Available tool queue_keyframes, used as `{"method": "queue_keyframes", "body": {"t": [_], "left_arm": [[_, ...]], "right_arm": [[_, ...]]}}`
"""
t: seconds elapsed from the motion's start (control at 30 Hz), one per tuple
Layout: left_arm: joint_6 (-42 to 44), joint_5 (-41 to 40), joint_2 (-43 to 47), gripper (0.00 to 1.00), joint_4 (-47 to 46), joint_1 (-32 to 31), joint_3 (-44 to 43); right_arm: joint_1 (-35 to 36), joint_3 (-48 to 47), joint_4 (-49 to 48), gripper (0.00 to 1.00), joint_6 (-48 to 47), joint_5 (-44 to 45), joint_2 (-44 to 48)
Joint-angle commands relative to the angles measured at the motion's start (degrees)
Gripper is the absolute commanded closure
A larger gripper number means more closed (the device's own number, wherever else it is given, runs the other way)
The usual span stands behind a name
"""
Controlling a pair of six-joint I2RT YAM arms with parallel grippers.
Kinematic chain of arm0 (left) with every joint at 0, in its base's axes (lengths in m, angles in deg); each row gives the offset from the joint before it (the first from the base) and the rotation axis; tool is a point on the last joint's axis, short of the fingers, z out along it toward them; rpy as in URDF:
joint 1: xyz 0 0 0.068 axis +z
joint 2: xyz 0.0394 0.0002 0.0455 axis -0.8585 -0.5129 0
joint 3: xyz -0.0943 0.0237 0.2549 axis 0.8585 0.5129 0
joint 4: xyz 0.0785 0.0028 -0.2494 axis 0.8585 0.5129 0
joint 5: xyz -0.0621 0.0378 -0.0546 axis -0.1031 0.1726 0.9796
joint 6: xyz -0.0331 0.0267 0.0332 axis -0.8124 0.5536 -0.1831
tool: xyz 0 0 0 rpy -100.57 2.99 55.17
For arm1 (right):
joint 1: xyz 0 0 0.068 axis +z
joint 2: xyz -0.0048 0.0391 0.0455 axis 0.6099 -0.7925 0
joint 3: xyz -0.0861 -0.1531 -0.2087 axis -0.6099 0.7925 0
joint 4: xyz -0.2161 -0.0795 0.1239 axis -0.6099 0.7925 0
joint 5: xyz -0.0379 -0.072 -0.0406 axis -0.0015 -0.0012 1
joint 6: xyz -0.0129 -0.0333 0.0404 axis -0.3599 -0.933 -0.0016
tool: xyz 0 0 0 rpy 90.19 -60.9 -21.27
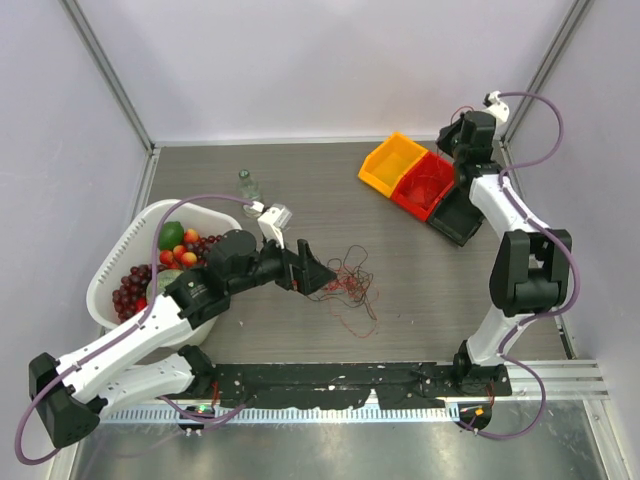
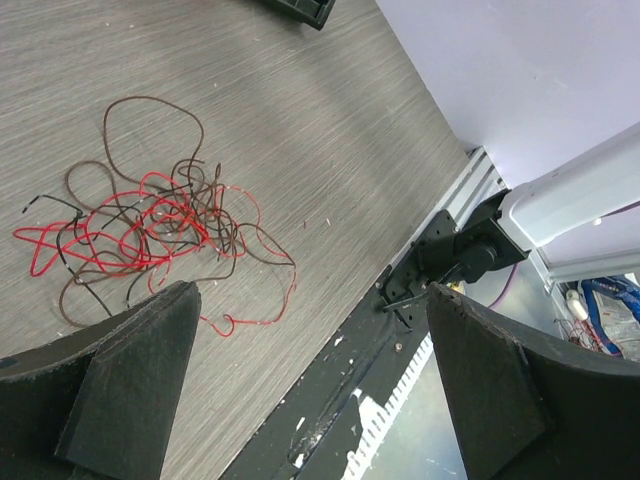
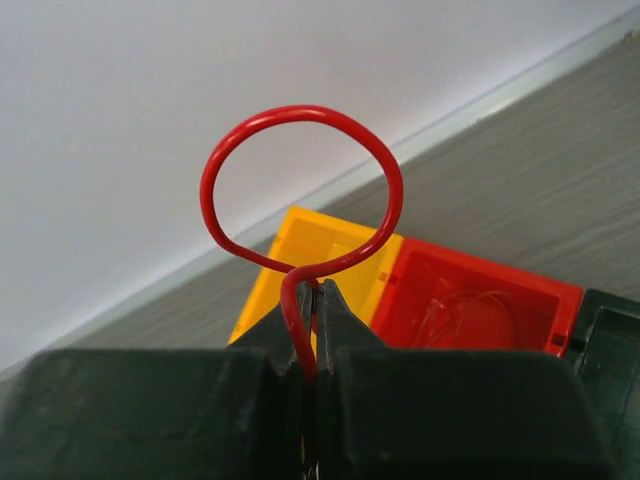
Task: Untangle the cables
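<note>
The table (image 1: 300, 190) carries a white basket (image 1: 110, 262) at its left edge and three bins at far right: yellow bin (image 1: 393, 163), red bin (image 1: 425, 185), black bin (image 1: 460, 215). The left gripper (image 1: 320, 272) has its jaws spread wide and holds nothing; its fingers point at the cables (image 2: 150, 235), which lie in a loose red-and-brown heap at table centre. The heap's long axis runs roughly far to near, and a stray red end trails toward the near rail (image 1: 330, 378). Bare table lies beyond the heap and to its right, up to the bins. The right gripper (image 3: 313, 300), above the bins, is clamped on one red cable (image 3: 297, 112), whose round loop stands straight out past the fingertips.
</note>
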Motion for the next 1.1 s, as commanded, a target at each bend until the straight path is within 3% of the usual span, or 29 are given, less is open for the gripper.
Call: {"method": "queue_keyframes", "body": {"t": [0.0, 0.37, 0.57, 0.63, 0.8, 0.9, 1.07], "left_arm": [[-0.8, 0.0, 1.1, 0.0, -2.1, 0.3, 1.1], [-1.6, -0.8, 1.5, 0.0, -2.1, 0.3, 2.1], [-1.8, 0.0, 0.9, 0.0, -2.0, 0.2, 2.0], [-1.7, -0.3, 1.1, 0.0, -1.6, 0.3, 2.0], [-1.7, -0.7, 1.3, 0.0, -1.6, 0.3, 2.4], [-1.7, 0.2, 0.5, 0.0, -2.6, 0.4, 2.4], [-2.1, 1.5, -0.9, 0.0, -4.0, 0.3, 2.7]], "right_arm": [[0.3, 1.1, -0.1, 0.99, -0.2, 1.0, -2.3], [0.3, -6.6, 10.9, 0.99, 0.9, 3.5, -15.7], [0.3, -18.4, 19.3, 0.98, -1.2, 5.0, -23.3], [0.3, -21.8, 23.7, 0.91, -1.8, 4.2, -24.6], [1.3, -27.8, 33.2, 0.49, -4.8, 3.8, -24.0], [1.3, -30.4, 39.3, 0.34, -7.4, 3.2, -22.4], [1.4, -29.0, 41.8, 0.31, -9.8, 3.3, -18.0]]}}
